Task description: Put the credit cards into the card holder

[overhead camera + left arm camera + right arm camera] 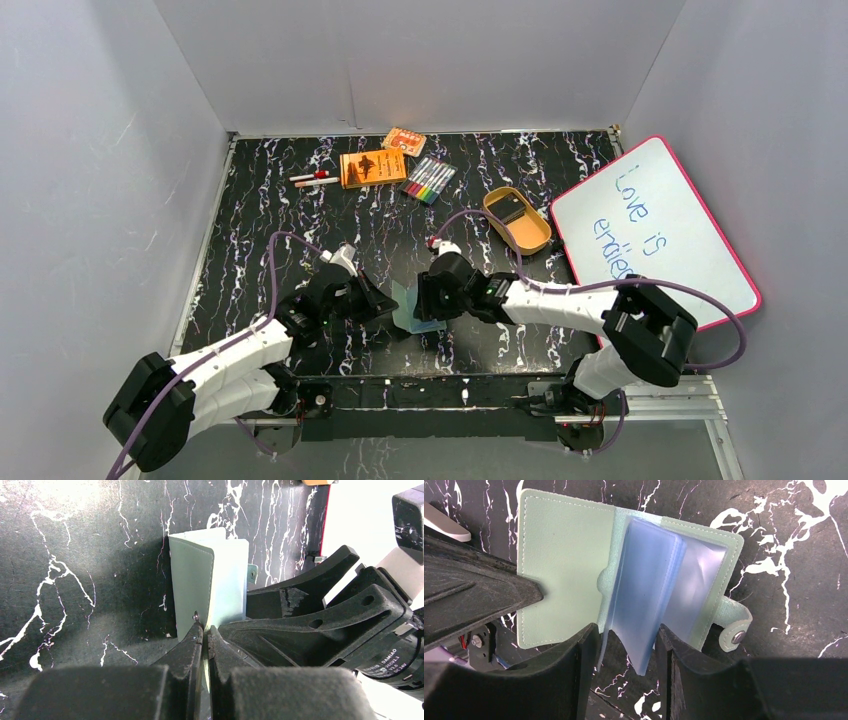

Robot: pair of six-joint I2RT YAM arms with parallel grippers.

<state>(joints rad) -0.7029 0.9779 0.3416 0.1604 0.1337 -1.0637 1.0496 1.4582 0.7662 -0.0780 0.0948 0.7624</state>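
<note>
Card holder point(564, 565): open, between both arms. Left end effector point(205, 629): clamped on cover edge point(192, 580). Right end effector point(626, 630): narrow, astride the sleeves point(644, 575).

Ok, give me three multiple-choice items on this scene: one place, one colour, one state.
1. The tan oval tray lies: A beside the whiteboard; B at the near edge; C in the far-left corner.
2. The card holder's sleeves are: A orange; B pale blue; C black.
3. The left gripper is: A wide open; B shut on the card holder's cover; C out of view.
Answers: A, its rim nears the board's edge; B, the right wrist view shows it; B, it pinches the green cover.
</note>
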